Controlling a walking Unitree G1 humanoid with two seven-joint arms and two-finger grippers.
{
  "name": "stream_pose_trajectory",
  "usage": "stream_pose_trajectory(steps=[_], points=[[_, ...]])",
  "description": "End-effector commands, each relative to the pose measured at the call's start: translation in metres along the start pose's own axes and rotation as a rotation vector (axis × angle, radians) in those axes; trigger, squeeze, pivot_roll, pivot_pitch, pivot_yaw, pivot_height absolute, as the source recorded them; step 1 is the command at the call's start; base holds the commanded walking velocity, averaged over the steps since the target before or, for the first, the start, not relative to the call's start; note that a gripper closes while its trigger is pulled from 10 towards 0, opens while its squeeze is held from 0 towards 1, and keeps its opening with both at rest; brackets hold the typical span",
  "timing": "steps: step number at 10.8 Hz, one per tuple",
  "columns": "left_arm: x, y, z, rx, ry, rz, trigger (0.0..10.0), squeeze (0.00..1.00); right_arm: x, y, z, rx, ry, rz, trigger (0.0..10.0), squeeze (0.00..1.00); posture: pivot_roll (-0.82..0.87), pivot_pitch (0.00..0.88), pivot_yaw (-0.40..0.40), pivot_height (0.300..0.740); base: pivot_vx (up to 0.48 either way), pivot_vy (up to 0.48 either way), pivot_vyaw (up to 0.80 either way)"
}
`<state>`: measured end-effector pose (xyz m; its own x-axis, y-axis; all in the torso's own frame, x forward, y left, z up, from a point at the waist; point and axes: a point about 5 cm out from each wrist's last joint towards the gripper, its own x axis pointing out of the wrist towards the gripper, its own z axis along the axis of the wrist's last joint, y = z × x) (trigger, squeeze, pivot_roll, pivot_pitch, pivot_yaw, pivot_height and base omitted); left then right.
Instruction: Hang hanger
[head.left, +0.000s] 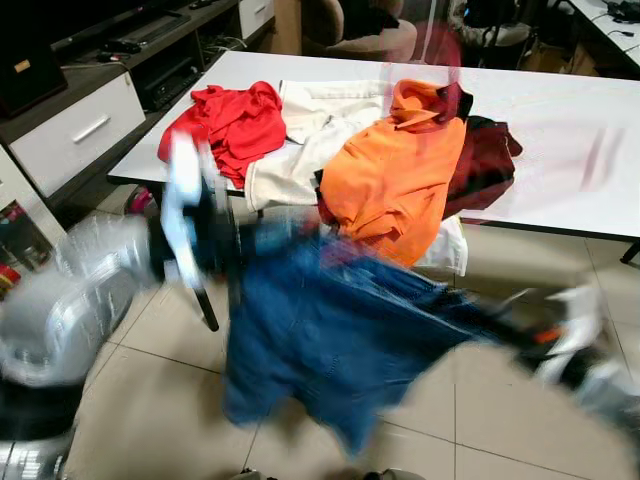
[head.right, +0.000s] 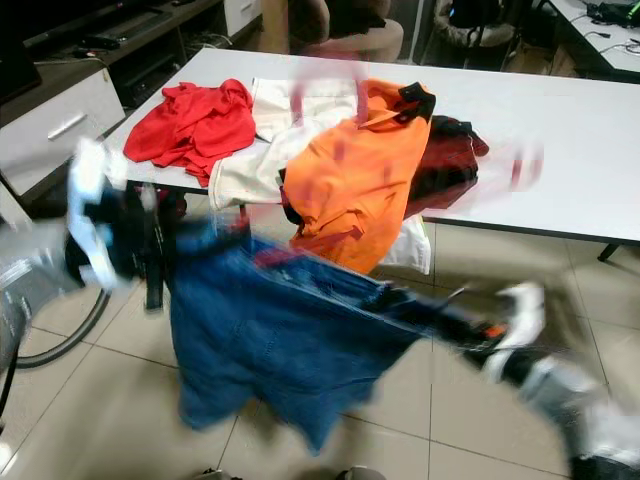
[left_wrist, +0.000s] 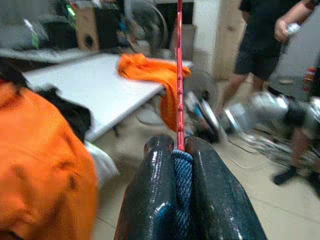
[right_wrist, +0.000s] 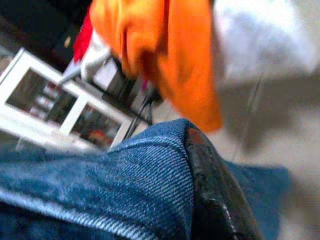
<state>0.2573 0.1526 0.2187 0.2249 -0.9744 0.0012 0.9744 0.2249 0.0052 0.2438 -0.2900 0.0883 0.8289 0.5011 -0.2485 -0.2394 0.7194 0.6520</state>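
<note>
A blue denim garment (head.left: 320, 340) hangs stretched between my two grippers above the tiled floor, in front of the table; everything is blurred by motion. My left gripper (head.left: 222, 250) holds its left upper corner. In the left wrist view its fingers (left_wrist: 155, 190) are shut on a fold of denim (left_wrist: 183, 175) together with a thin red hanger rod (left_wrist: 179, 75). My right gripper (head.left: 490, 320) holds the garment's right end; the right wrist view has denim (right_wrist: 125, 175) wrapped against one black finger (right_wrist: 215, 200). Faint red streaks of the hanger (head.right: 330, 90) smear across the head views.
The white table (head.left: 560, 110) carries an orange shirt (head.left: 400, 170), a red garment (head.left: 235, 120), a white one (head.left: 310, 130) and a black one (head.left: 485, 165). A low cabinet (head.left: 80, 125) stands at left. A person (left_wrist: 260, 45) stands beyond my right arm.
</note>
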Motion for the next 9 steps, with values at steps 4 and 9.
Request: stream_pose_trajectory(steps=[4, 9], points=[[0.004, -0.012, 0.001, 0.045, 0.019, -0.041, 0.0, 0.0, -0.028, 0.007, 0.084, -0.054, -0.203, -0.082, 0.0, 0.0, -0.19, 0.019, 0.019, 0.74, 0.0, 0.0, 0.0], [0.004, 0.001, -0.024, 0.109, 0.132, 0.095, 0.0, 0.0, -0.029, 0.023, 0.107, -0.012, -0.276, -0.047, 0.0, 0.0, -0.2, 0.021, 0.02, 0.74, 0.0, 0.0, 0.0]])
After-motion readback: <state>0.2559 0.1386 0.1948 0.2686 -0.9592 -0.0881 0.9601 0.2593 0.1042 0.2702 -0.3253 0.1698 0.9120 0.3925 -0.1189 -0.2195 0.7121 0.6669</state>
